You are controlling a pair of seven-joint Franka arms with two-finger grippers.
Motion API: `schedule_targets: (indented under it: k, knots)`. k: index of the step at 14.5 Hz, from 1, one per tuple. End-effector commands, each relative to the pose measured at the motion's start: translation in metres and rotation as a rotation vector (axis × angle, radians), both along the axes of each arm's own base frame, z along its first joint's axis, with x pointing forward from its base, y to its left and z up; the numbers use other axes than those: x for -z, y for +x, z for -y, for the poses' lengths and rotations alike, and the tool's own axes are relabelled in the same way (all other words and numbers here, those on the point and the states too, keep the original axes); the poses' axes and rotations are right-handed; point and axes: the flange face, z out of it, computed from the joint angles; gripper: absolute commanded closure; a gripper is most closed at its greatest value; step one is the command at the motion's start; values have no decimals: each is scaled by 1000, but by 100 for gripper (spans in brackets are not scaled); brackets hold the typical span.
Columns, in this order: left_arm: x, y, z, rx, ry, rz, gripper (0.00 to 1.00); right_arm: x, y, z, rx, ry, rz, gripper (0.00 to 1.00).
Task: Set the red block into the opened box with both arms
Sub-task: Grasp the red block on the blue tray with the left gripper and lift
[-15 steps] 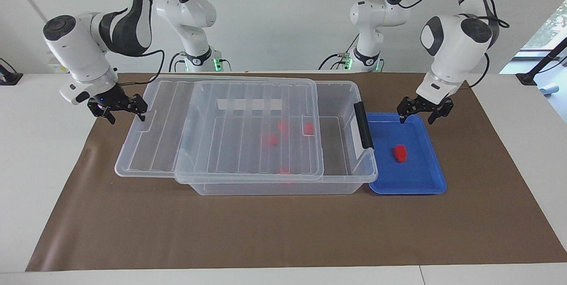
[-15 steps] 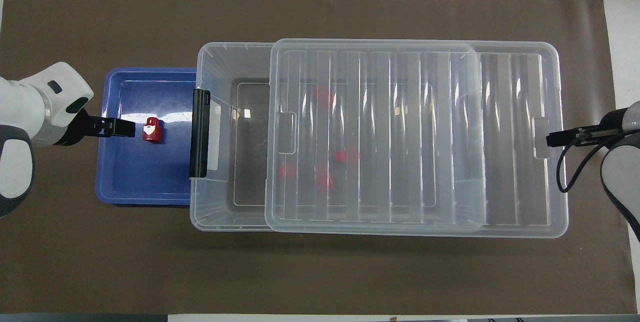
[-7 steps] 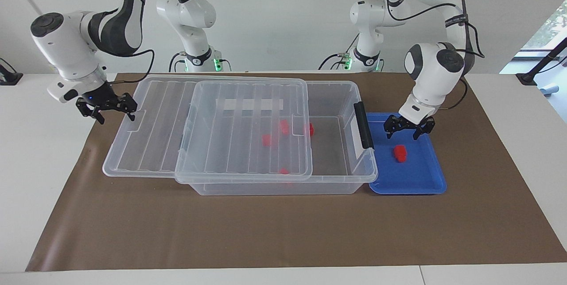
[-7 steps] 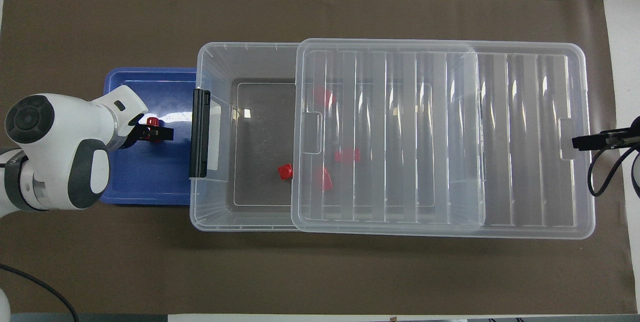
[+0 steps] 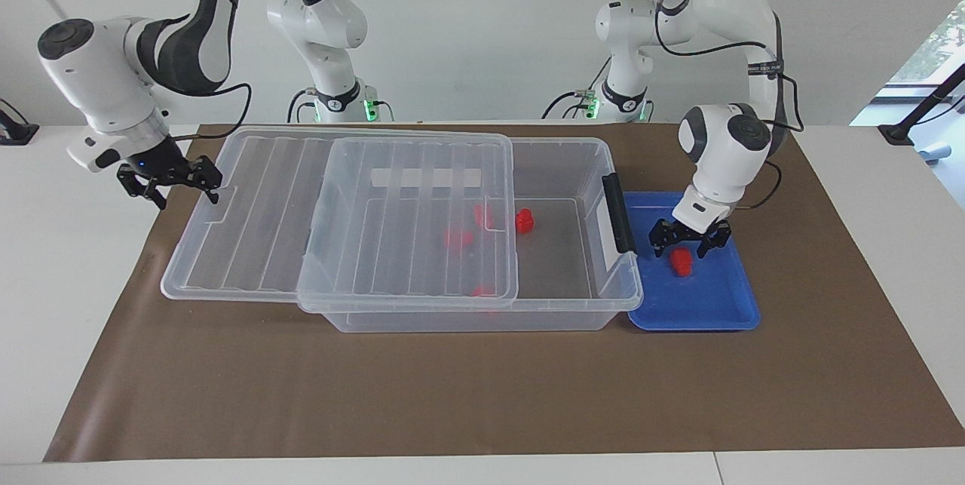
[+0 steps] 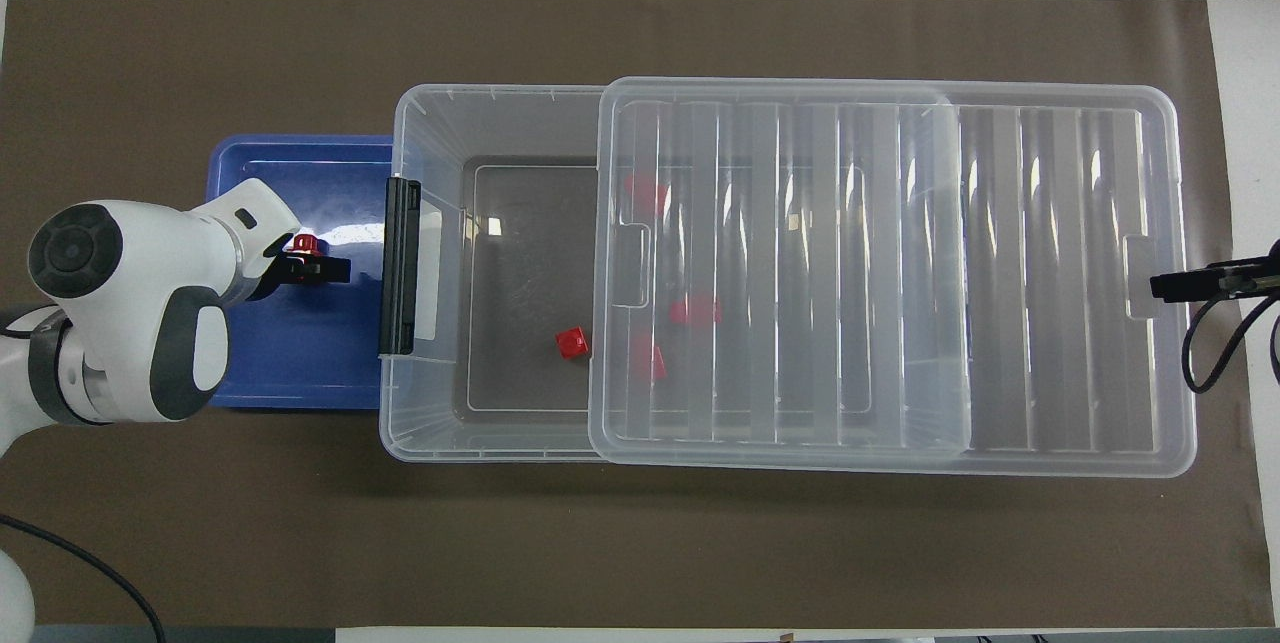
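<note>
A small red block [image 5: 682, 262] lies in the blue tray [image 5: 716, 304] beside the box's handle end. My left gripper [image 5: 682, 250] is low over it, open, with a finger on each side of it. In the overhead view the left wrist partly hides the red block [image 6: 303, 244]. The clear box [image 5: 580, 161] has its ribbed lid [image 5: 256, 213] slid toward the right arm's end, so the handle end is uncovered. My right gripper [image 5: 188, 196] is open at the lid's end, one fingertip at the lid's tab [image 6: 1140, 278].
Several other red blocks lie inside the box, one of them [image 6: 572, 343] in the uncovered part and the others under the lid. A black clip handle [image 5: 620, 213] stands between the box opening and the tray. Brown paper [image 5: 482, 394] covers the table.
The lid slid farther toward the right arm's end along with the right gripper. The left gripper came down over the tray until its fingers straddle the red block.
</note>
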Motion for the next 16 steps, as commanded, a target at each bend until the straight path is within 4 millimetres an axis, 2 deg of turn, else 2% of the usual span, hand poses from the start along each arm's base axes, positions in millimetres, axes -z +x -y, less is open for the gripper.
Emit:
schedule_targets:
  k: [1,3,5,6,8,11,12,13,16]
  knots:
    - [-2,0,-5,-2,3,21,100,-1,-1,8,-26,-14,10,0]
    - [-2,1,-5,-11,2,22,100,-10,10,3,-32,-13,12,0]
    - [-9,2,-5,-9,2,34,100,-30,23,-4,-22,-8,7,0]
    - [-16,2,-6,-11,1,42,100,-47,31,-23,-22,-1,-3,0]
    - [-46,1,-6,-10,1,54,100,-92,39,-53,24,10,-32,0]
    - [-106,7,-4,-5,3,13,100,-151,33,-85,63,14,-71,0]
    - [-126,7,-1,0,4,2,100,-159,30,-103,69,14,-88,0]
    - [-145,7,1,3,5,-1,100,-161,27,-109,90,14,-95,0]
    - [-201,10,12,23,7,-24,100,-161,17,-109,121,17,-129,0]
